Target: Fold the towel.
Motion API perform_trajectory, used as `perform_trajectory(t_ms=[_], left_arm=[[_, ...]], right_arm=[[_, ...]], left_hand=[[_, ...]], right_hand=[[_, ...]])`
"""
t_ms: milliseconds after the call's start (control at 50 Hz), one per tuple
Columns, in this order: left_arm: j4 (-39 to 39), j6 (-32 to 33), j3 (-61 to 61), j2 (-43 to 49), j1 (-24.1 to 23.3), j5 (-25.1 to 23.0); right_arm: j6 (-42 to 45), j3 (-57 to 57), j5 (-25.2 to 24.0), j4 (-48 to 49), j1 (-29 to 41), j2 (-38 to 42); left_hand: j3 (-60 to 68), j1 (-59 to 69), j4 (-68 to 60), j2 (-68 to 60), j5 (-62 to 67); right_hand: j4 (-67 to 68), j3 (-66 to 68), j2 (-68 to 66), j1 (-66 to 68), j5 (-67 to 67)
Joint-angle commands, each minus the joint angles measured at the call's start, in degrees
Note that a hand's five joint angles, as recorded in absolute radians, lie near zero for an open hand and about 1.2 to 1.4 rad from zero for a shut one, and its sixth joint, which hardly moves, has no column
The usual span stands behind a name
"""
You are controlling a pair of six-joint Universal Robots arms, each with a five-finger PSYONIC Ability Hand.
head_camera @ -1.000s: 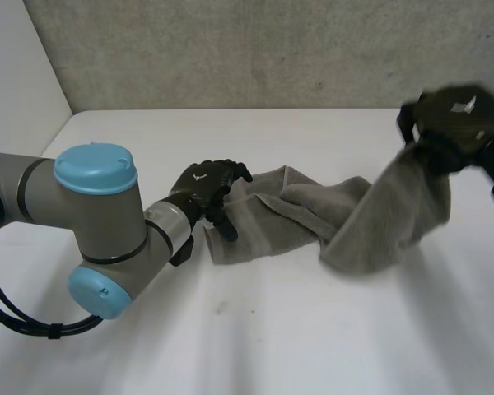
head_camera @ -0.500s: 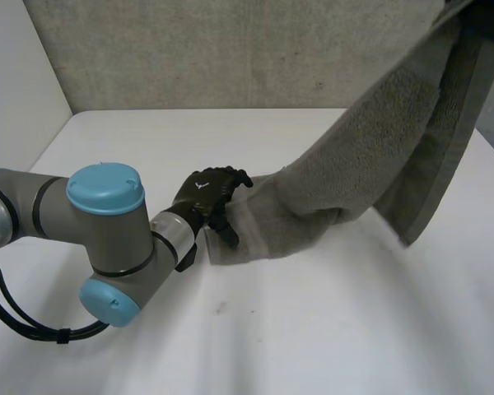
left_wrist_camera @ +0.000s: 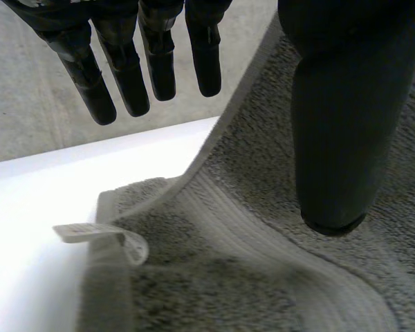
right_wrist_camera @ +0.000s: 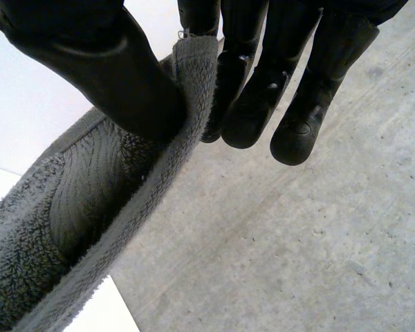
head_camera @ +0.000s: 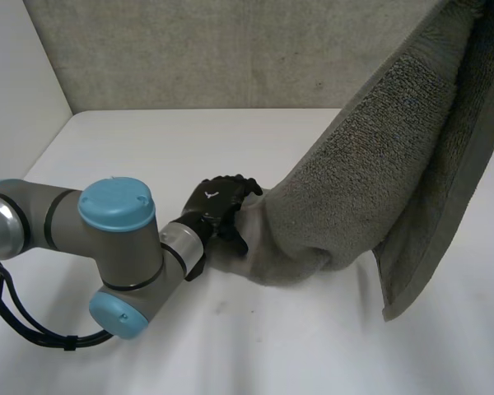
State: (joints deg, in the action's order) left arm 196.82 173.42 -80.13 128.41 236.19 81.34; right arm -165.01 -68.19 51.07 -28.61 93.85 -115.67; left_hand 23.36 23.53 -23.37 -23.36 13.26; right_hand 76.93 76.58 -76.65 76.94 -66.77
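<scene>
Half the thick grey terry towel [head_camera: 379,164] now hangs higher, right hand [right_wrist_camera: 263,83] pinching it; our spread left hand [head_camera: 216,206] anchors the fold.

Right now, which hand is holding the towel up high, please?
The right hand, pinching the towel edge aloft; the left hand sits low at its other end.

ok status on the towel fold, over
Right hand pinching towel edge, raised high. Left hand open, thumb on the end lying on the white table. Cloth slung between them, not yet folded.
</scene>
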Motion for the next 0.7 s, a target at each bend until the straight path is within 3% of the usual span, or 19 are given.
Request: perform_trajectory(t_ms=[20,100,140,200,240,260,280,300,320,600,640,660,700], left_arm=[[-0.4,-1.9,-0.1,0.5,-2.4,-0.7],[-0.6,-3.0,-0.3,0.7,-3.3,-2.0],[-0.4,-3.9,-0.8,0.5,-3.5,-5.8],[-0.4,-4.1,-0.8,0.5,-3.5,-7.9],[-0.4,-4.4,-0.8,0.4,-3.5,-10.5],[-0.4,-4.4,-0.8,0.3,-3.5,-10.5],[-0.2,-4.2,-0.8,0.1,-3.5,-10.8],[-0.2,-4.2,-0.8,0.1,-3.5,-10.8],[-0.3,-4.2,-0.6,-0.2,-3.2,-10.4],[1.5,-4.5,4.5,-8.4,5.1,5.2],[5.1,-4.7,7.5,-12.5,7.7,8.6],[5.2,-4.7,7.5,-12.6,7.7,8.6],[9.8,-5.4,12.1,-16.2,9.2,10.8]], right_arm=[[0.0,-0.7,0.1,-0.6,-0.1,-0.4],[0.1,-1.5,0.1,-0.5,-0.1,-0.3],[0.3,-2.2,0.1,-0.2,-0.2,-0.3],[0.8,-3.8,0.3,0.2,-0.3,-0.2],[1.4,-5.1,0.3,0.5,-0.9,0.4],[1.4,-5.1,0.3,0.5,-0.9,0.4],[1.7,-5.8,0.3,1.0,-1.4,0.6],[1.7,-5.8,0.3,1.0,-1.4,0.6],[2.0,-6.8,0.3,1.7,-1.8,0.8],[1.7,-12.4,0.5,16.6,-5.0,8.5],[0.2,-10.6,1.7,26.5,-4.6,11.9],[0.2,-10.6,1.7,26.6,-4.6,11.9],[-1.8,-9.6,5.1,38.9,-4.1,13.8]], left_hand=[[4.5,4.3,-4.5,-4.5,4.6],[5.0,4.9,-5.0,-5.0,5.1],[6.0,5.9,-6.0,-6.0,6.1],[8.9,8.7,-8.9,-8.9,9.0],[34.5,34.3,-34.4,-34.5,34.6],[34.6,34.5,-34.6,-34.6,34.7],[47.8,47.6,-47.8,-47.8,47.9],[47.9,47.7,-47.9,-47.9,48.0],[56.6,56.4,-56.5,-56.5,56.7],[56.6,56.5,-56.6,-56.6,56.7],[56.6,56.5,-56.6,-56.6,56.7],[56.6,56.5,-56.6,-56.6,56.7],[56.6,56.5,-56.6,-56.6,56.7]], right_hand=[[3.1,3.4,-3.3,3.1,-3.2],[3.1,3.4,-3.3,3.1,-3.2],[3.1,3.4,-3.3,3.1,-3.2],[3.1,3.4,-3.3,3.1,-3.2],[3.1,3.4,-3.3,3.1,-3.2],[3.1,3.4,-3.3,3.1,-3.2],[3.1,3.4,-3.3,3.1,-3.2],[3.1,3.4,-3.3,3.1,-3.2],[3.1,3.4,-3.3,3.1,-3.2],[3.1,3.4,-3.3,3.1,-3.2],[3.1,3.4,-3.3,3.1,-3.2],[3.1,3.4,-3.3,3.1,-3.2],[3.1,3.4,-3.3,3.1,-3.2]])
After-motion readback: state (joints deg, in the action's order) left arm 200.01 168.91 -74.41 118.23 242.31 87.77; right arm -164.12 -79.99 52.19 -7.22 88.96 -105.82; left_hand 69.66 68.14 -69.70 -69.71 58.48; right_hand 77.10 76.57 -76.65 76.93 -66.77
